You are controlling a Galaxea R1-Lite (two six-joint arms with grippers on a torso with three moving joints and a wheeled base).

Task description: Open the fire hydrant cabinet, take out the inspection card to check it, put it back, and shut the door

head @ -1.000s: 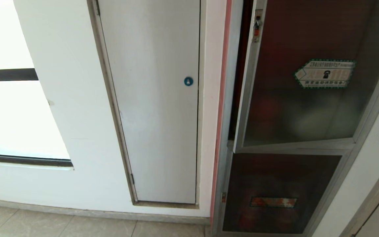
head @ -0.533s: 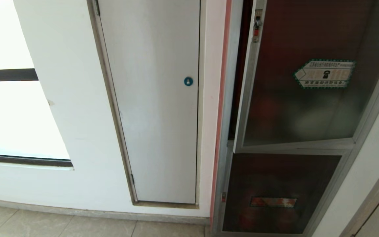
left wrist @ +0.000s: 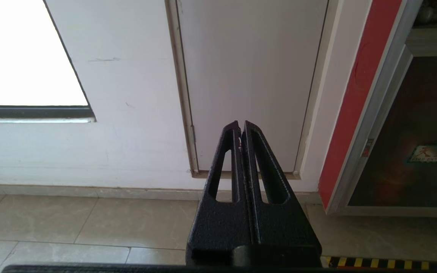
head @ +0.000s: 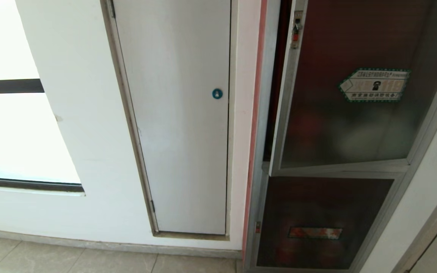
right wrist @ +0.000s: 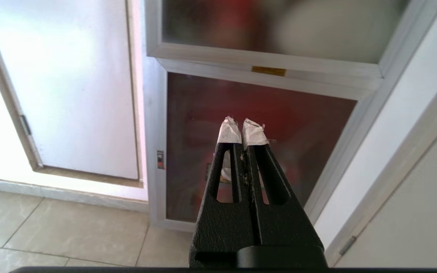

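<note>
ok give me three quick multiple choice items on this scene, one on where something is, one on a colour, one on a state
1. Where is the plain white door relative to the fire hydrant cabinet, in the head view?
A. to its left
B. to its right
C. below it

2. What colour is the round lock on the white door?
A. red
B. blue
C. yellow

3. How does the glass door stand?
A. flush shut
C. removed
B. slightly ajar

Answers: 1 A, the white door lies left of the cabinet frame. 2 B, the lock is a blue disc. 3 B, a dark gap shows along its latch edge.
</note>
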